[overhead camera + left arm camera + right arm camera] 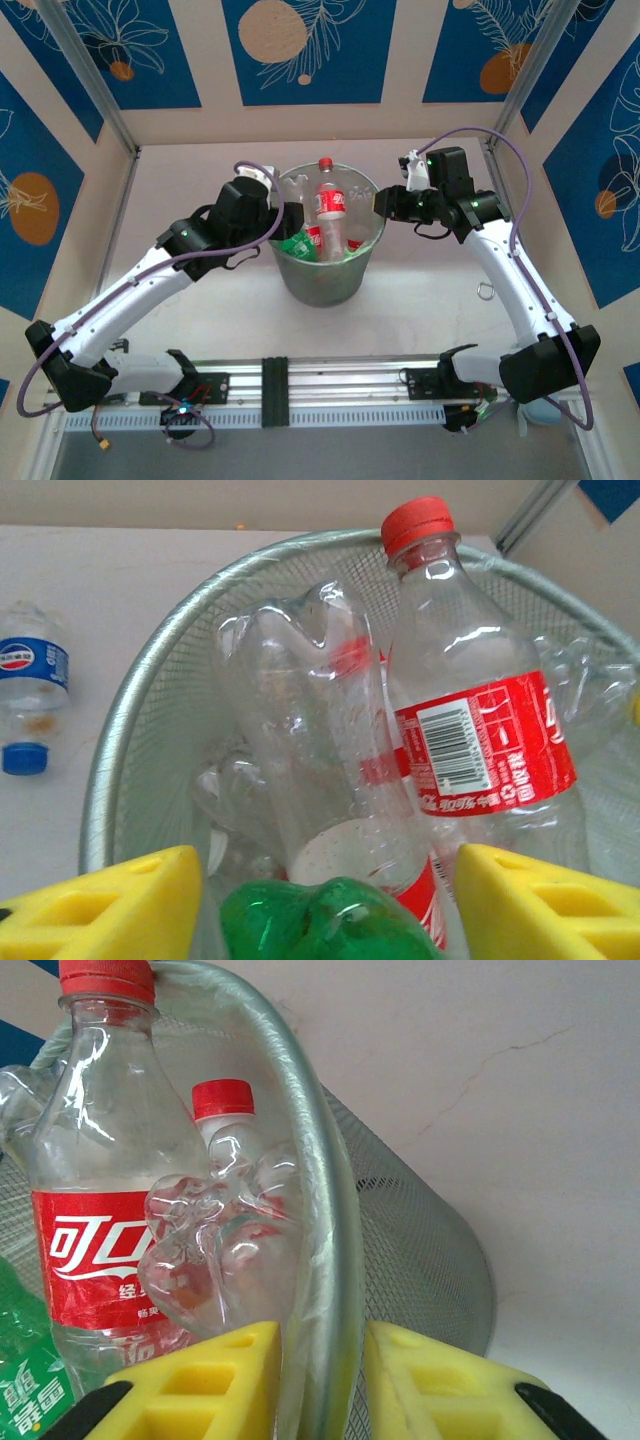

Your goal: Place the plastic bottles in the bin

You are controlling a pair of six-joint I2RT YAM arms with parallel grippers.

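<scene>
**Clamping the bin rim on the right, left fingers spread over the bottles**

Your right gripper (383, 203) sits at the right side of the bin (320, 285), which stands upright in the middle of the tabletop (430, 300). In the right wrist view its yellow fingers (200, 1385) straddle the metal rim (325, 1210), one inside the mesh wall and one outside. Both look pressed against it, so read that gripper as closed on the bin.

Your left gripper (290, 222) hangs over the bin's left rim. From the left wrist camera you see its two yellow fingers standing wide apart. The green bottle (320, 920) lies between them with a thin gap on each side, so they are spread and grip nothing.

Most of the plastic bottles you can see are inside the bin. A red-labelled bottle (331, 200) stands nearly upright, its red cap up at the far rim. A crushed clear bottle (320, 740) leans against it. The green bottle lies low, toward the bin's left side. In the right wrist view a crumpled bottle (225, 1240) with a red cap rests just inside the rim, next to the inner finger.

One blue-labelled bottle (30, 680) with a blue cap lies on the tabletop outside the bin, near its wall but not touching it.
</scene>
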